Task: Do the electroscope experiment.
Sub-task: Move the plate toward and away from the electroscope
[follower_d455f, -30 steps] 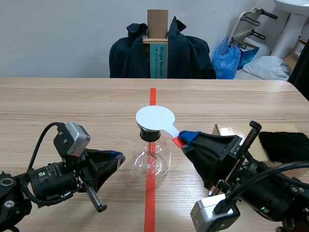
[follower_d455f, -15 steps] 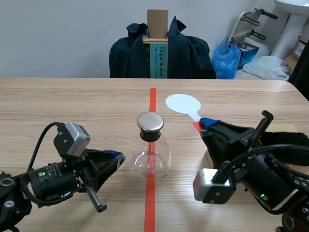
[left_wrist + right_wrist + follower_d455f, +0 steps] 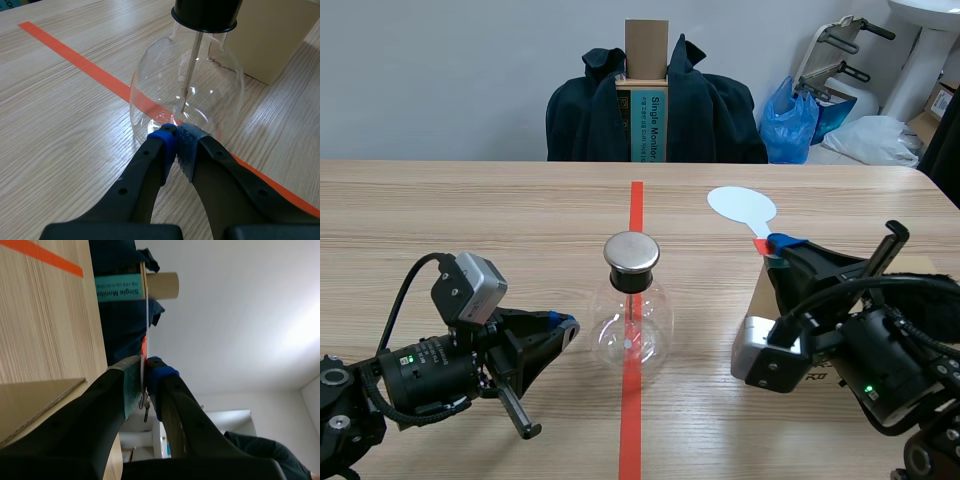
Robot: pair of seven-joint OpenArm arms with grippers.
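Clamping a white paddle [image 3: 741, 206] is the right end effector [image 3: 775, 243]; left end effector [image 3: 176, 142] closed beside flask [image 3: 187, 95].

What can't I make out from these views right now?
Scene view: the rod's lower end inside the flask is too small and lost in glare.
Left wrist view: the flask's top is cut off by the edge, and whether the left gripper touches the glass is unclear.
Right wrist view: the white paddle in the right gripper shows edge-on, so its disc face is hidden.
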